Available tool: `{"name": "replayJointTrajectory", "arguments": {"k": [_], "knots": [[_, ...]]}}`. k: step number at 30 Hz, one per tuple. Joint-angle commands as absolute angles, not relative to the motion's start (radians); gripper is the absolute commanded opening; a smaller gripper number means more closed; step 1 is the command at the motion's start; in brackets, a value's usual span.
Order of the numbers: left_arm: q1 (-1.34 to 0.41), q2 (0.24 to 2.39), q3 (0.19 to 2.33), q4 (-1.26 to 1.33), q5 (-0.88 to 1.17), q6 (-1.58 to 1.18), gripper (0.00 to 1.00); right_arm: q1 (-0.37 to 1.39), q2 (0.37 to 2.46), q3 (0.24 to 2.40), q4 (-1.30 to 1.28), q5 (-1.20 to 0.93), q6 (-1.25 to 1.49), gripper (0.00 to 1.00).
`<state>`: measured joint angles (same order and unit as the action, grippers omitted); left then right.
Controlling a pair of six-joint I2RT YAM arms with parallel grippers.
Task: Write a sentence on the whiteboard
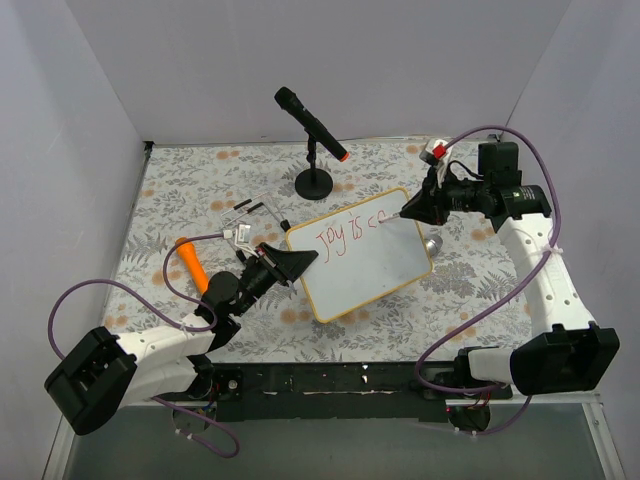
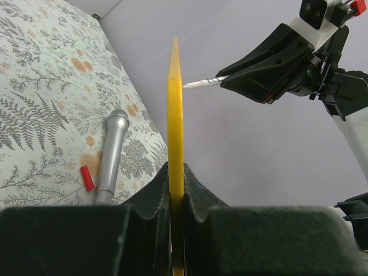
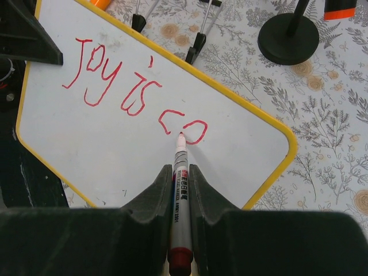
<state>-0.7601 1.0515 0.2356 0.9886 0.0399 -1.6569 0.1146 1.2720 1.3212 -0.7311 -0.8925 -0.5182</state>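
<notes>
The whiteboard (image 1: 375,270), white with a yellow frame, is tilted up off the table. My left gripper (image 1: 300,262) is shut on its left edge; the left wrist view shows the board edge-on (image 2: 174,103) between the jaws (image 2: 176,172). My right gripper (image 1: 405,212) is shut on a red marker (image 3: 181,190), its tip touching the board (image 3: 86,144). The sentence (image 3: 115,80) reads "Joy is" plus two round strokes, in red; it also shows in the top view (image 1: 350,232). The marker (image 2: 204,83) and right gripper (image 2: 270,63) show in the left wrist view.
A black microphone (image 1: 312,125) stands on a round base (image 1: 314,183) behind the board. A silver microphone (image 2: 109,155) and a red cap (image 2: 86,178) lie under the board's right end. A wire easel (image 1: 255,212) and an orange-handled tool (image 1: 192,265) lie at the left.
</notes>
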Motion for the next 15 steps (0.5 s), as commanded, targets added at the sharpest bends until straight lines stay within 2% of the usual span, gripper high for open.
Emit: {"name": "replayJointTrajectory", "arguments": {"k": [1, 15], "knots": [[-0.756, 1.026, 0.249, 1.143, 0.049, -1.687, 0.00, 0.120, 1.296, 1.387, -0.683, -0.920, -0.480, 0.01], [-0.755, 1.011, 0.225, 1.127, 0.020, -1.687, 0.00, 0.054, 1.239, 1.388, -0.661, -0.979, -0.462, 0.01]]}}
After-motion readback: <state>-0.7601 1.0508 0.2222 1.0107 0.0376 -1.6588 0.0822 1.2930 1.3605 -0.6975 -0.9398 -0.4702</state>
